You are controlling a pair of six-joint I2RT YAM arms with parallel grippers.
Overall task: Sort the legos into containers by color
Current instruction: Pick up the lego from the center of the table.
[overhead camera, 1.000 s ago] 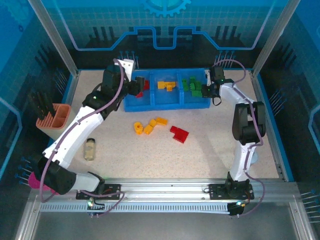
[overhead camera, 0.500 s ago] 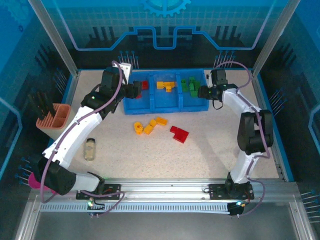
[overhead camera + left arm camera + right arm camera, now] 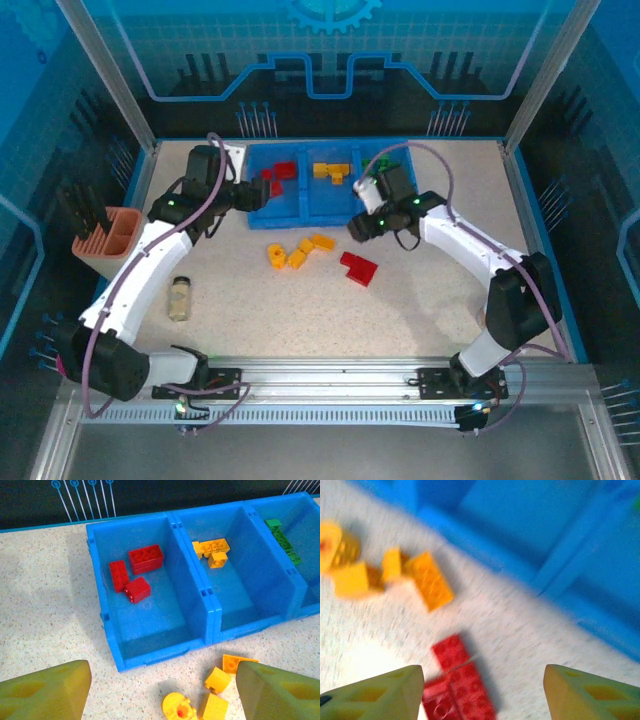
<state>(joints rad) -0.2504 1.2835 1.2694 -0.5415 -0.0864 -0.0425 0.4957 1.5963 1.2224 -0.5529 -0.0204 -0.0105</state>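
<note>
Table (image 3: pixel 430 290): pale, speckled and walled in blue, with unsorted bricks lying mid-table just in front of the tray.
Tray (image 3: pixel 190 562): three compartments, with red legos (image 3: pixel 137 572) on the left, yellow legos (image 3: pixel 212 550) in the middle and green legos (image 3: pixel 282 540) on the right, so each colour has its home.
Right claw (image 3: pixel 482 672): my jaws are spread wide and empty, still moving well above the table by the loose red legos (image 3: pixel 457 680), which I judge to be my next pick.
Left claw (image 3: pixel 164 675): also spread and empty, held off the tray's left end.
Loose yellow legos (image 3: pixel 217 680): a small cluster left of the loose red ones.
</note>
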